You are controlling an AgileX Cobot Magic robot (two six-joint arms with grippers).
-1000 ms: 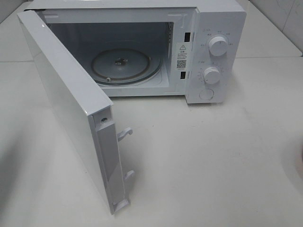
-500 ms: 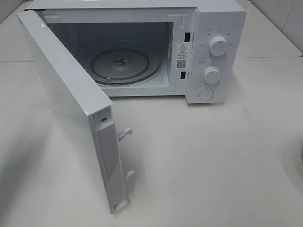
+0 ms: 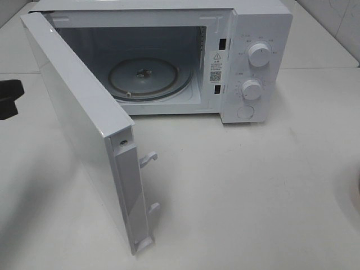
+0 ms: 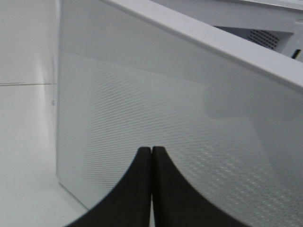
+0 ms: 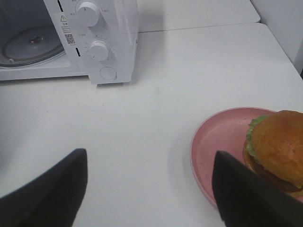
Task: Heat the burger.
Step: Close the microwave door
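White table [image 3: 253, 185] is seen carrying a microwave [image 3: 253, 34] whose door [image 3: 79, 129] is swung wide, the glass turntable [image 3: 143, 76] left bare. The burger [image 5: 277, 149] is seen resting on a pink plate [image 5: 218, 142], well apart from the microwave. The left pincer [image 4: 151, 189] is pressed shut, empty, near the door's outer face. The right pincer [image 5: 149, 189] is spread wide, holding nothing. Closing the microwave door is judged the step in hand; the left pincer would need pushing against its outer face.

It looks like a kitchen: a white microwave [image 3: 169, 56] stands door open on a plain white surface [image 3: 253, 185], pale tiled wall [image 3: 337, 22] at the far right, and a pink plate [image 5: 222, 142] with food lies nearby.
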